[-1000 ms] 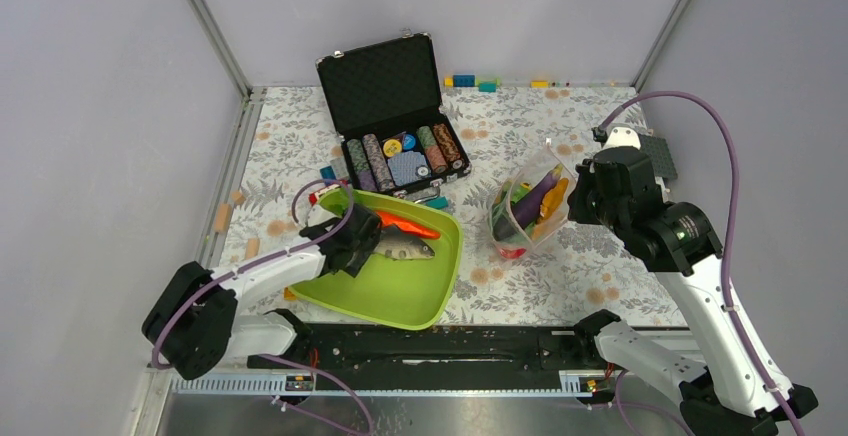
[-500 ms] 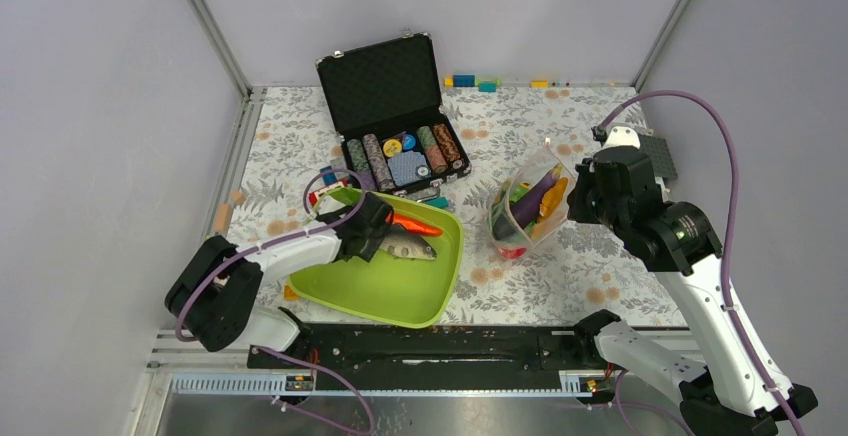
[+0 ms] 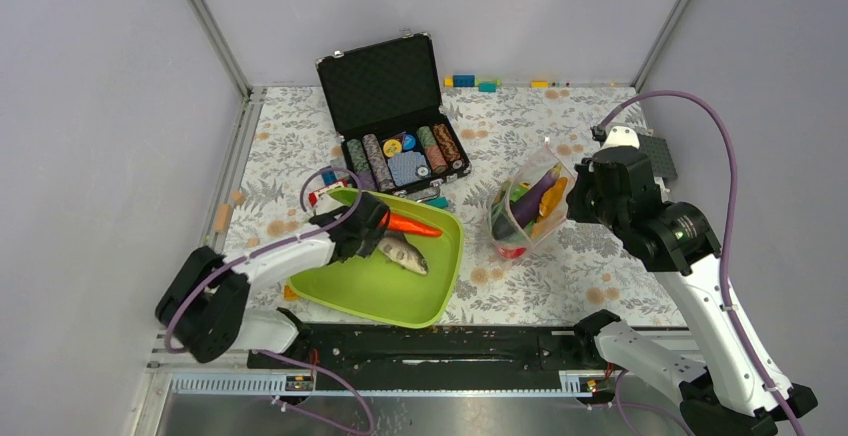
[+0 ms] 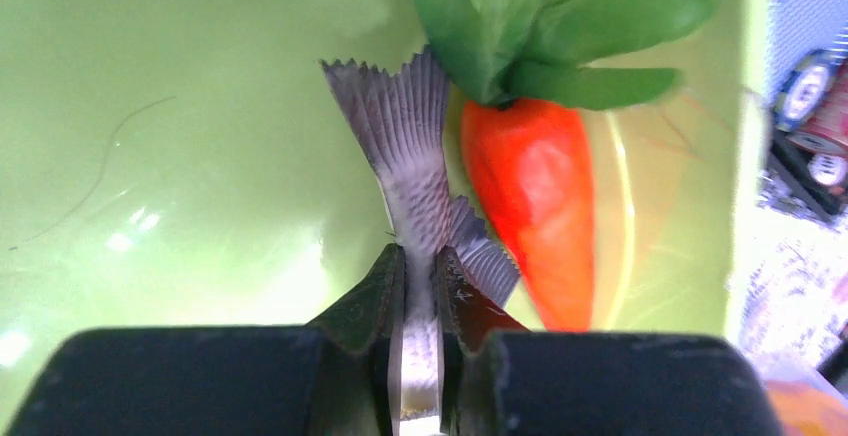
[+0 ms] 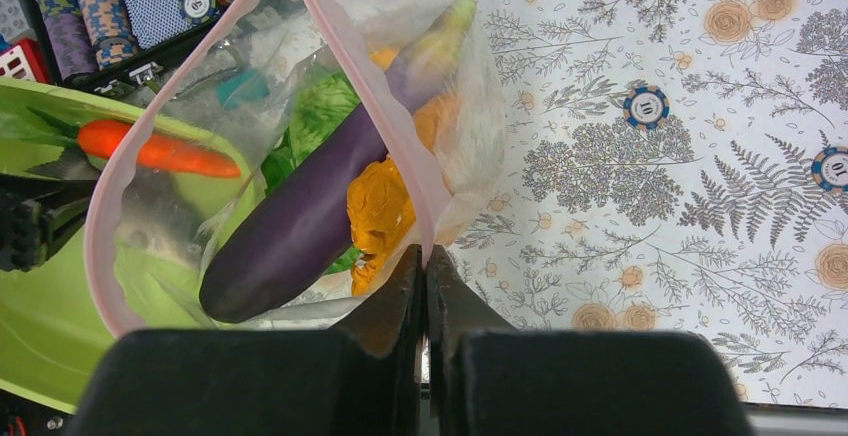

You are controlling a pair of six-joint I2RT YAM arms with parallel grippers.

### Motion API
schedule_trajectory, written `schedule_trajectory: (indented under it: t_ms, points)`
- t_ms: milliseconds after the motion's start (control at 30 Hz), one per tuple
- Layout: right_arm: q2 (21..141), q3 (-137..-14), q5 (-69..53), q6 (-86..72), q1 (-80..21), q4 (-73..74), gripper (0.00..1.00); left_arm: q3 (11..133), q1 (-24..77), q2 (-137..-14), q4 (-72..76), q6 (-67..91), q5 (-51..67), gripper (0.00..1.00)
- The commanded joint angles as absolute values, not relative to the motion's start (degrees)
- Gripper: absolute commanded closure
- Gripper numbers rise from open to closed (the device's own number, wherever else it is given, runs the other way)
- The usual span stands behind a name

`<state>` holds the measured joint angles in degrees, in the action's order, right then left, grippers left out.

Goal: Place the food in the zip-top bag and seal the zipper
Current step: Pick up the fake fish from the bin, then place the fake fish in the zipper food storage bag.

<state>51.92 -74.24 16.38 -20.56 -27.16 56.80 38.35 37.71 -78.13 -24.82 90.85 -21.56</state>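
Left claw (image 4: 418, 258) on slanted fish (image 3: 408, 255), tail-end

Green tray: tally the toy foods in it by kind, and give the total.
Grey fish: 1
Orange carrot: 1
Total: 2

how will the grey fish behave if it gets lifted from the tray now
The fish shows crisp moulded fin ridges: probably rigid plastic, light and stiff. The left fingers pinch only a narrow part near the tail, so it may pivot, hang or slip.
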Motion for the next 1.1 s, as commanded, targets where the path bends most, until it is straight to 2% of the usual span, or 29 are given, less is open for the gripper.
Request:
schedule_trajectory:
  t_ms: [0,133,233,333,400,567,733,800,933,1067]
  points:
    - [51.3,-74.3,15.8,-19.8,-27.2,55.0,1.0,38.4,38.1,-68.7,-27.1,85.0,-26.5,1.0]
    - [51.6,-75.6,12.9,-19.2,-27.2,55.6,1.0,41.0,42.0,-59.8,-25.2,76.1,-34.0,1.0]
    - [52.0,-77.0,7.1,-17.7,-27.2,56.2,1.0,41.5,44.7,-54.5,-17.6,66.3,-34.2,1.0]
    - [52.5,-78.7,-1.9,-16.2,-27.2,56.8,1.0,39.4,48.0,-48.8,-3.9,54.8,-32.2,1.0]
    - [53.4,-80.6,-0.9,-15.5,-27.2,58.5,1.0,37.1,50.1,-46.3,9.7,45.8,-29.4,1.0]
    - [54.6,-84.1,3.6,-14.7,-27.2,61.6,1.0,40.5,53.8,-44.6,24.0,31.8,-24.6,1.0]
    - [56.3,-87.5,1.1,-16.7,-27.2,64.6,1.0,51.1,57.7,-49.1,22.1,27.8,-24.4,1.0]
    - [56.1,-86.6,0.4,-17.3,-27.2,64.3,1.0,52.6,59.9,-50.9,26.0,23.7,-20.0,1.0]
    - [56.5,-85.6,-2.5,-17.8,-27.2,63.8,1.0,53.3,61.9,-53.4,34.7,14.1,-3.8,1.0]
    - [57.7,-86.4,-5.0,-18.0,-27.2,63.8,1.0,56.6,62.2,-55.8,34.5,10.2,12.9,1.0]
